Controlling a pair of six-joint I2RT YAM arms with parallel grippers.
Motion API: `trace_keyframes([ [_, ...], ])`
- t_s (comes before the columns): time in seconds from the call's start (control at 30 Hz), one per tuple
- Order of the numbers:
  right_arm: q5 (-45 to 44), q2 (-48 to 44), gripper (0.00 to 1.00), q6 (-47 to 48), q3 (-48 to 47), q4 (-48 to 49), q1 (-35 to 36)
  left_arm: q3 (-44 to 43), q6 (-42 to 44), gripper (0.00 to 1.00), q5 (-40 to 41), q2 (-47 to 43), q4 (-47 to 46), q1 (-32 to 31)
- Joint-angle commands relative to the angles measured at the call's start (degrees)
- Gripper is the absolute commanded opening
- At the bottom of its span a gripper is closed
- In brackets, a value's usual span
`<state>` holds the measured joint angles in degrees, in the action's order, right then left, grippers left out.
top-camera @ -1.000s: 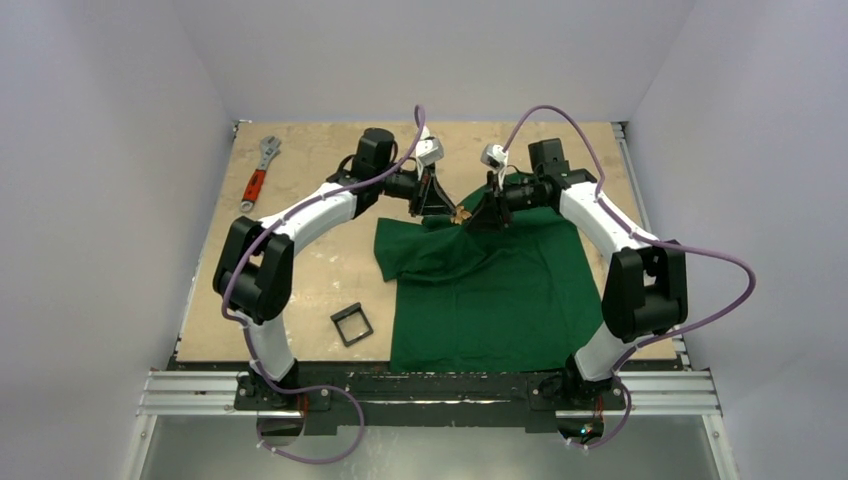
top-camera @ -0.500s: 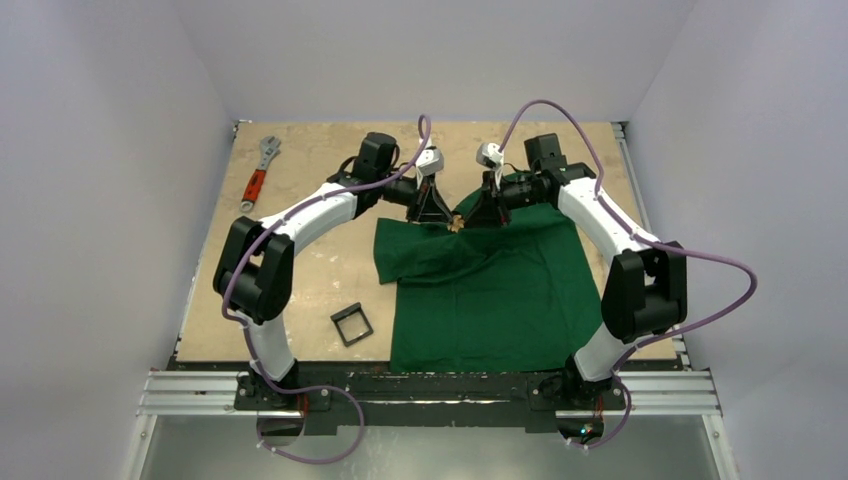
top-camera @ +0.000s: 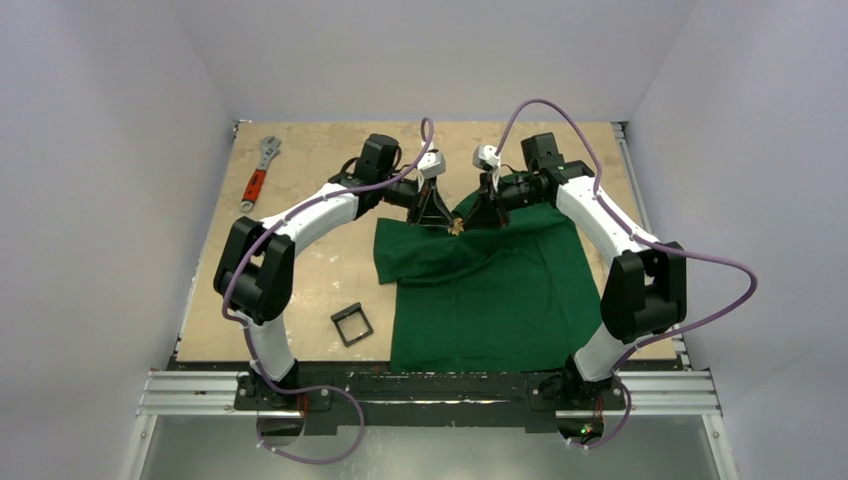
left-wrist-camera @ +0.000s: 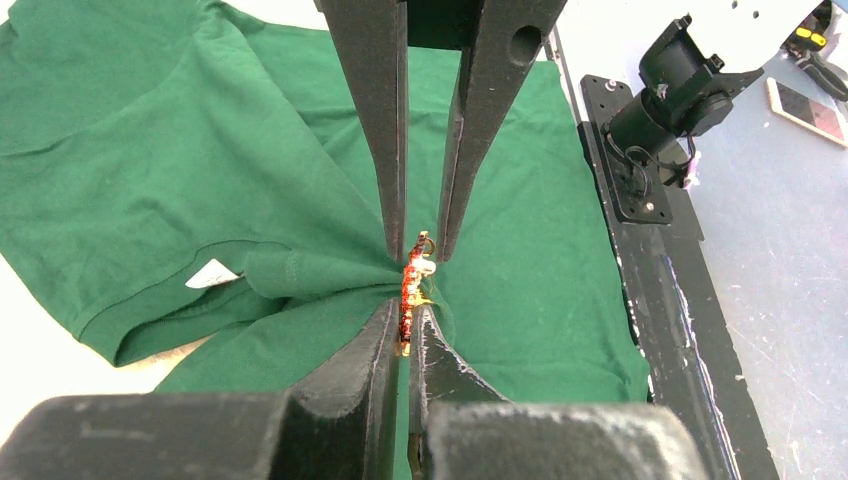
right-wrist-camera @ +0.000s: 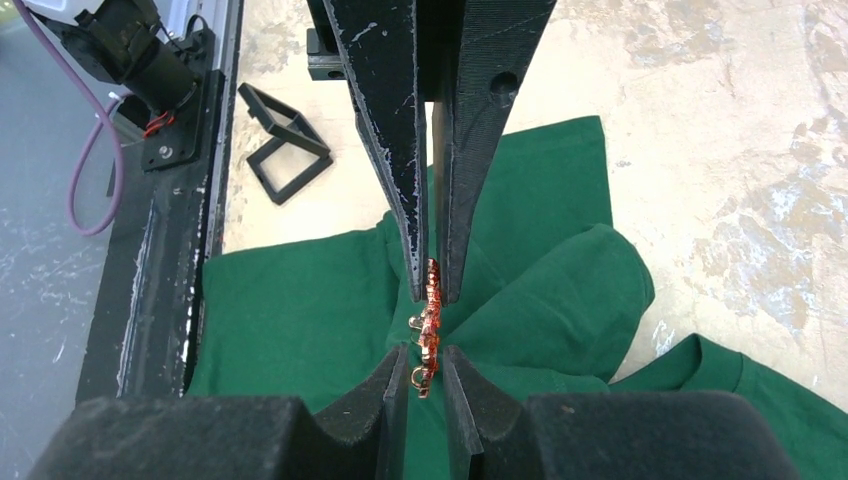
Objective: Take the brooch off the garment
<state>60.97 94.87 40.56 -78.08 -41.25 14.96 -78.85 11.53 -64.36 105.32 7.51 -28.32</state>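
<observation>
The left gripper (left-wrist-camera: pixel 405 312) is pressed tight on one end of the brooch (left-wrist-camera: pixel 409 285). The right gripper (right-wrist-camera: pixel 424 352), tip to tip with it, is closing on the other end, still a narrow gap open. The garment (left-wrist-camera: pixel 150 150) lies spread out on the table, well below the brooch between the two sets of tips.

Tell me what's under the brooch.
Bunched folds of the green garment lie directly under the brooch, on the table well below it. The brooch is free of the cloth, between the left gripper and right gripper, and the table below is covered by the garment.
</observation>
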Motion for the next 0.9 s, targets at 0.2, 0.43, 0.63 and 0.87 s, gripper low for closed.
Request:
trace_keyframes([
  [0.2,-2.57,-0.75,0.19,2.17,0.95,0.67,1.14,-1.83,-1.18,0.00,-2.43,-1.38,-2.92,-0.42],
  [0.43,-2.84,-0.56,0.00,2.68,1.05,0.70,1.29,-1.92,-1.91,0.00,-2.12,-1.12,-3.37,-0.51],
  [0.63,-1.63,-0.03,0.00,-1.34,0.83,2.24,1.10,-0.42,-4.38,0.36,1.42,-1.96,-4.18,0.11],
  [0.87,-2.72,-0.45,0.00,-17.60,3.69,9.12,0.94,6.46,-9.77,0.55,11.53,-6.94,-10.18,1.04],
])
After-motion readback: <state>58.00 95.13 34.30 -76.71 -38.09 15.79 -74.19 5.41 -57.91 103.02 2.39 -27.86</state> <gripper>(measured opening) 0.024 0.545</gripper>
